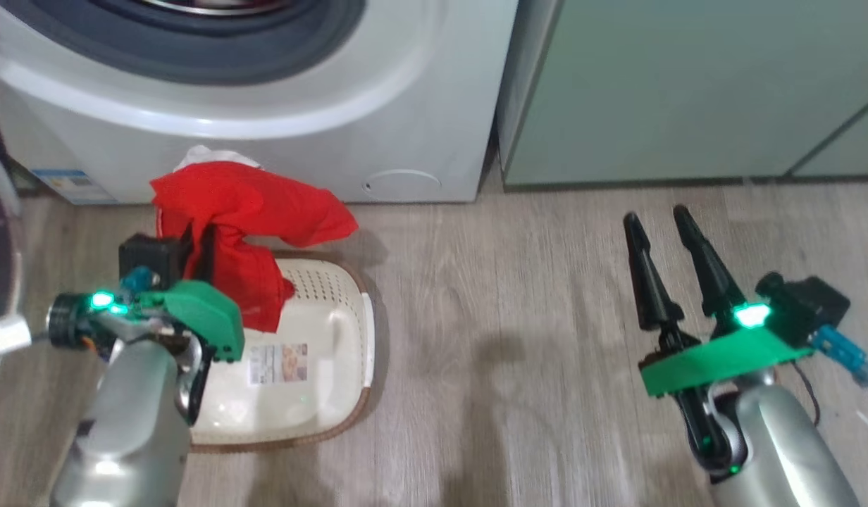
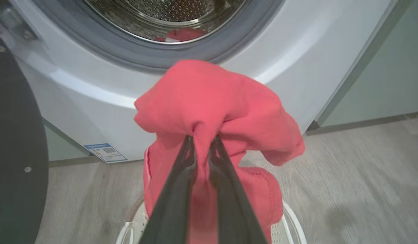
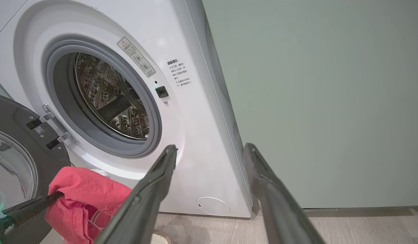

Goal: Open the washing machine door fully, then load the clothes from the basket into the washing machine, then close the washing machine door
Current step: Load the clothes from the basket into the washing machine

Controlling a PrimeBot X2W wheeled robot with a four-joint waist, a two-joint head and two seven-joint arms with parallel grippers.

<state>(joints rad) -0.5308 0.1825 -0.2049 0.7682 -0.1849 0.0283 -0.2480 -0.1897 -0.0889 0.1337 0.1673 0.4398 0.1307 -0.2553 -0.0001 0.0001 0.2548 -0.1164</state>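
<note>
Washing machine (image 1: 406, 91), 1: white front-loader, grey gasket, steel drum, porthole uncovered; 1 blue label sticker (image 1: 71, 184) and 1 round service flap (image 1: 402, 182) low on the front.

Washing machine door (image 3: 22, 135), 1: black rim, clear glass centre, swung wide on the hinge at the robot's left of the opening.

Basket (image 1: 335, 331), 1: cream perforated plastic, brown rim, on the wood-look floor (image 1: 532, 296) just in front of the machine; 1 sticker (image 1: 277, 362) on the bare bottom.

Clothes (image 1: 244, 204), 2 red pieces counted:
- 1 bundle (image 2: 209, 98), lifted above the basket, lower end hanging over it, held before the machine's front below the drum mouth.
- 1 smaller red-and-white piece (image 2: 182, 35), lying inside the drum.

Left gripper (image 2: 202, 140), 1: two dark fingers pinched together on the lifted bundle, fabric squeezed between the tips.

Right gripper (image 1: 656, 215), 1: two fingers spread apart, holding nothing, over bare floor well to the right of the basket, pointing toward a pale green cabinet (image 1: 687, 91) beside the machine.
</note>
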